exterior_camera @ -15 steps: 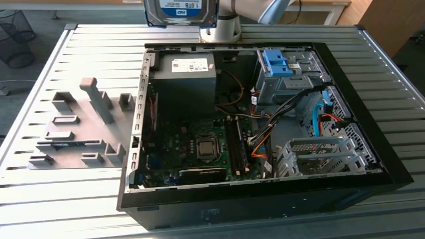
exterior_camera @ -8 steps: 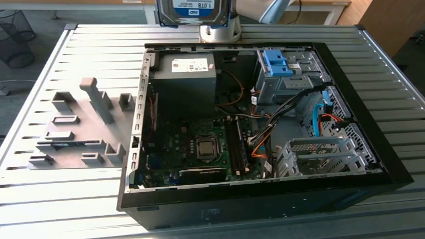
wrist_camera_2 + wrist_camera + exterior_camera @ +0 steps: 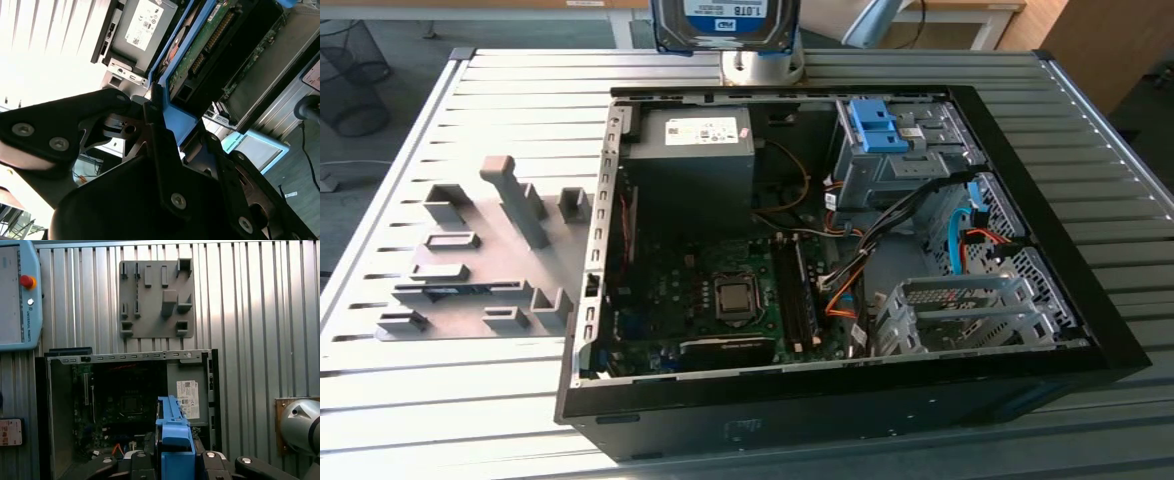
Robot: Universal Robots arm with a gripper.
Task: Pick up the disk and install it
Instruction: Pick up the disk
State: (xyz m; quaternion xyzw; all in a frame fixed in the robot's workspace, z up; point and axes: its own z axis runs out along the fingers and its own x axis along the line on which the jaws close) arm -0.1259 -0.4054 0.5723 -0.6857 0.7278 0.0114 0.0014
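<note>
Exterior view: carries the disk (image 3: 720,22) high at the far edge of the slatted table (image 3: 494,400), label toward the camera, above and beyond the open computer case (image 3: 854,420) and not touching it. Inside the case, grey box (image 3: 694,160) with a white sticker at the far wall, spare blue bracket (image 3: 878,125) in the far corner toward the exterior view's right, circuit board (image 3: 720,290) on the floor. Grey holder plate (image 3: 480,250) flat on the table, just beside the case on the exterior view's left.

Second wrist view: grasps the disk by its blue frame, gripper (image 3: 177,125) clenched on it, black fingers (image 3: 152,117) pressed against the frame's sides, green underside of the disk showing.

First wrist view: looks past the blue frame down onto the open case, holder plate beyond it, control tablet (image 3: 15,295) lying off to one side.
</note>
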